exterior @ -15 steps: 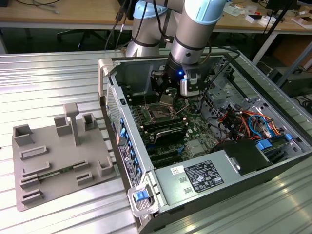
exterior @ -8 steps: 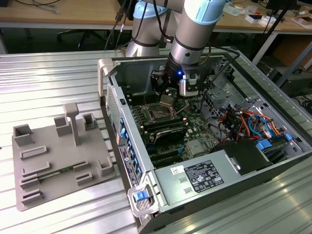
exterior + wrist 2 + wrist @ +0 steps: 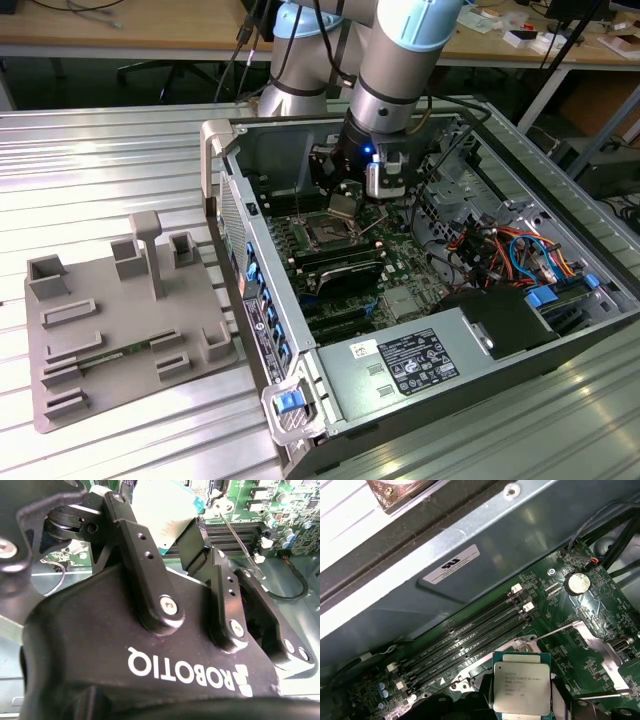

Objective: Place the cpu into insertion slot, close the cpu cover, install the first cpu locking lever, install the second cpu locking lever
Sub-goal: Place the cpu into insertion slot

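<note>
Claw clamps cpu — edges visible between fingers.

The cpu has a dull silver-grey metal top, brushed and matt, with a pale green board edge. The gripper is matt black, and its 2 fingers are smooth, with bright steel screw heads. The motherboard is glossy green laminate. Its memory slots are black plastic, and the coin cell is polished metal. The case wall is smooth grey sheet metal with a soft sheen and carries a white paper-like label. The table is ribbed bare metal, shiny. The fixture plate is matt grey plastic.
</note>
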`<state>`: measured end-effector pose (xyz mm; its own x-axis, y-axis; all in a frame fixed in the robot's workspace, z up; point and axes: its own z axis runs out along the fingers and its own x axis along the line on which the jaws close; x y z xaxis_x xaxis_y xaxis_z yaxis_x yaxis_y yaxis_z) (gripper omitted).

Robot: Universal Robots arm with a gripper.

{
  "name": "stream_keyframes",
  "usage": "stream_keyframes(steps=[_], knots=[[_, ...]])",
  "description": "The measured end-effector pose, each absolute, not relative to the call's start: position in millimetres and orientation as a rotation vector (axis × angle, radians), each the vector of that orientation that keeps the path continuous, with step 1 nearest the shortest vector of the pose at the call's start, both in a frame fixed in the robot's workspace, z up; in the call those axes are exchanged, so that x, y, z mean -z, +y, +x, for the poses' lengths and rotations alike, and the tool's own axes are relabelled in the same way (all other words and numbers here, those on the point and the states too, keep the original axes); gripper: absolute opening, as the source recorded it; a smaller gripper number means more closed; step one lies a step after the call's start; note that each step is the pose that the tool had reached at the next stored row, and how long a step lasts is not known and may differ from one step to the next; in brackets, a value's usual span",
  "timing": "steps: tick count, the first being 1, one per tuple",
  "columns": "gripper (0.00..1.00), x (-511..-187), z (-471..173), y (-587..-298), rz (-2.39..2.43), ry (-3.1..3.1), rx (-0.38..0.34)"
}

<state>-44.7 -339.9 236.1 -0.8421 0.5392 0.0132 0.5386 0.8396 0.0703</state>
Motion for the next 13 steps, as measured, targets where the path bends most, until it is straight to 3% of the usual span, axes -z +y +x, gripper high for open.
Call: stream_keyframes(steps=[13], knots=[[0.55, -234.8, -44.7, -339.9, 0.976, 2.973, -0.106]])
